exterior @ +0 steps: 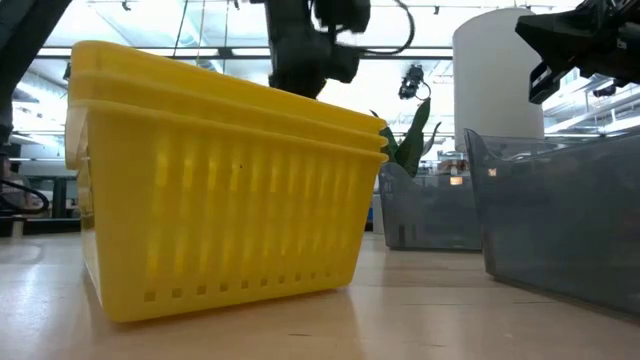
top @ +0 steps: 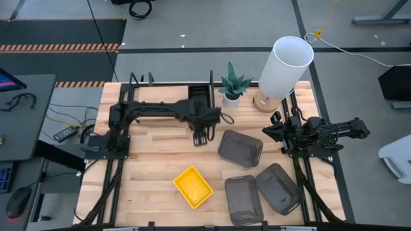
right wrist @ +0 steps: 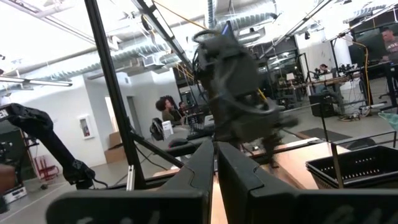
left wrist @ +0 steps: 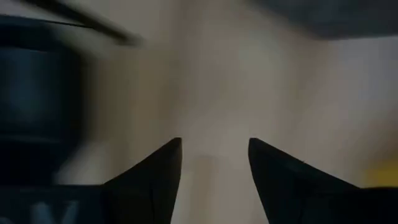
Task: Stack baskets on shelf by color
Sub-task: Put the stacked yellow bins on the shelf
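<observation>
Baskets are what I have to sort: the yellow stack (top: 193,187) sits near the middle of the front edge of the tabletop (top: 148,167), turned at an angle, and from the low view it looks like at least two nested together. Three smoky grey baskets lie toward the front right corner, one (top: 240,148) nearer the table's middle, one (top: 244,198) by the front edge, one (top: 279,187) just beside it. A black slatted basket (right wrist: 364,167) shows in my right wrist view, and I take it to be on the shelf (top: 205,90) along the back edge.

My left gripper (top: 201,136) hangs over the middle of the table with its fingers (left wrist: 155,177) apart and nothing between them. My right gripper (top: 273,133) waits near the right edge, fingers pressed together, empty.

I judge these to be light, thin plastic: stiff enough at the rim, a bit slick, likely to flex along the long walls. I would pinch a short-side rim near its middle, one finger inside, so the nested stack lifts level and does not slide apart.
</observation>
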You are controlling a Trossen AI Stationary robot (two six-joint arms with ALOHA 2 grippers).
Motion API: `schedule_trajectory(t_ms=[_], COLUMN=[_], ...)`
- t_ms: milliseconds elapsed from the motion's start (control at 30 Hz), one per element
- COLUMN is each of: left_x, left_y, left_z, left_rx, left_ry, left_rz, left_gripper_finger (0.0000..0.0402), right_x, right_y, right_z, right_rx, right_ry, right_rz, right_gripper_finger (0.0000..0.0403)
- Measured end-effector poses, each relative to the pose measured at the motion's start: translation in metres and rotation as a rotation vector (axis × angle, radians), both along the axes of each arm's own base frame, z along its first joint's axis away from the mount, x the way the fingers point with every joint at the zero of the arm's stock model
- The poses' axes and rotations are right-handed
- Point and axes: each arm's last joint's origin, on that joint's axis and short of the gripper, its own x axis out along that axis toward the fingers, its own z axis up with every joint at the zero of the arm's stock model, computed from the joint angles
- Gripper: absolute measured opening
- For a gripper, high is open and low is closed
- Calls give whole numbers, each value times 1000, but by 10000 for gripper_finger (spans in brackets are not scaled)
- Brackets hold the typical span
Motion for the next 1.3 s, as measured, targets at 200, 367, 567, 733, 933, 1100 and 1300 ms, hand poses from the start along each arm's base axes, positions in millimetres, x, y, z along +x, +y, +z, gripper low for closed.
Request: schedule_trajectory(t_ms=[200,367,567,733,933,1100,1300], left_x=[0,-4,-17,-37,-46,-72,-93], left_y=[-59,-107,-147,-165,-186,-193,-183], left_z=[0,1,0,-1,0,-24,-40], left_rx=[-168,-216,-189,86,181,327,222], left_ry=[-9,-22,-8,-9,-73,-45,-82], left_rz=[64,143,256,297,248,206,289], left_gripper_finger=[167,155,144,154,165,145,122], right_x=[0,0,0,0,0,0,0], right_y=[0,0,0,0,0,0,0], right_z=[0,0,0,0,0,0,0], right_rx=[0,0,0,0,0,0,0], right_ry=[0,0,0,0,0,-1,0], right_rz=[0,0,0,0,0,0,0], right_gripper_finger=[27,27,27,27,27,27,27])
